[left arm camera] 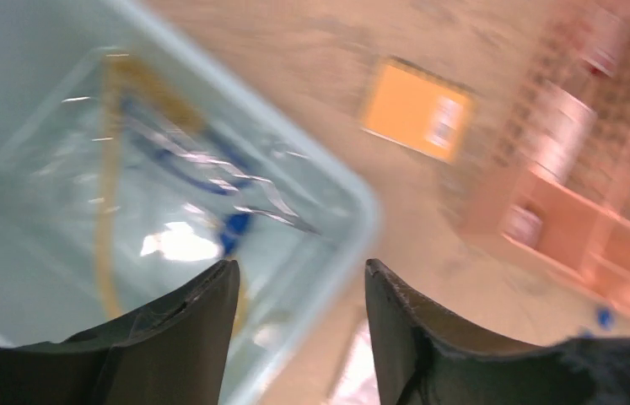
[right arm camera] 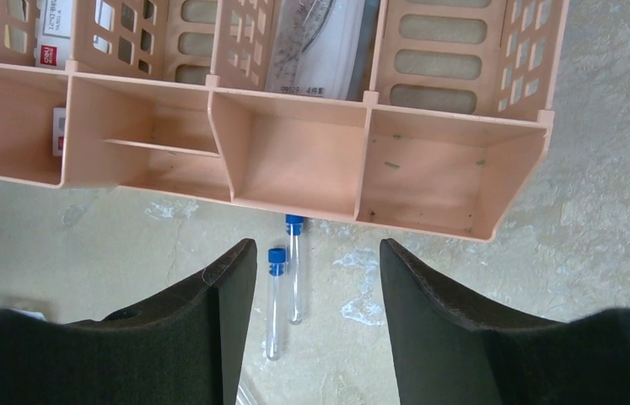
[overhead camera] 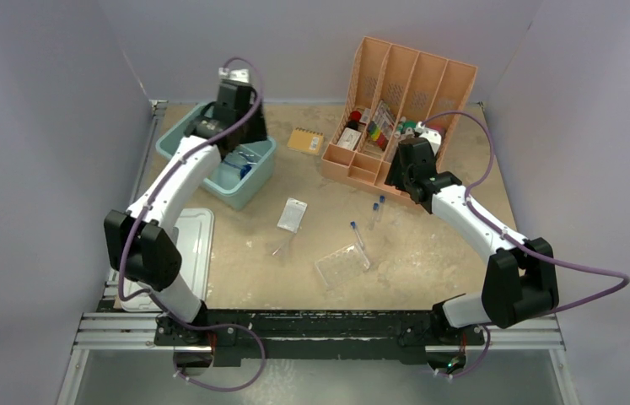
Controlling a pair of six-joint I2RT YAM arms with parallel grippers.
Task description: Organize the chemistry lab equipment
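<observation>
My left gripper [overhead camera: 242, 142] hangs open and empty over the teal bin [overhead camera: 262, 173]. In the blurred left wrist view the left gripper [left arm camera: 301, 274] straddles the bin's rim [left arm camera: 353, 202]. Inside lie blue and silver tools and amber tubing [left arm camera: 109, 219]. My right gripper [overhead camera: 401, 173] is open and empty above two blue-capped test tubes [overhead camera: 378, 205]. In the right wrist view the right gripper [right arm camera: 318, 249] has these test tubes [right arm camera: 276, 295] lying flat between the fingers, near the left one. A third tube [overhead camera: 355, 230], the clear rack [overhead camera: 342, 263] and the small clear bag [overhead camera: 292, 214] lie mid-table.
The peach divider [overhead camera: 362, 173] with bottles and colourful items stands at the back right, its front wall [right arm camera: 294, 207] just beyond the two tubes. An orange notepad [overhead camera: 305, 140] lies left of it. A white lid [overhead camera: 201, 240] lies at the left. A thin pale item [overhead camera: 282, 247] lies below the bag.
</observation>
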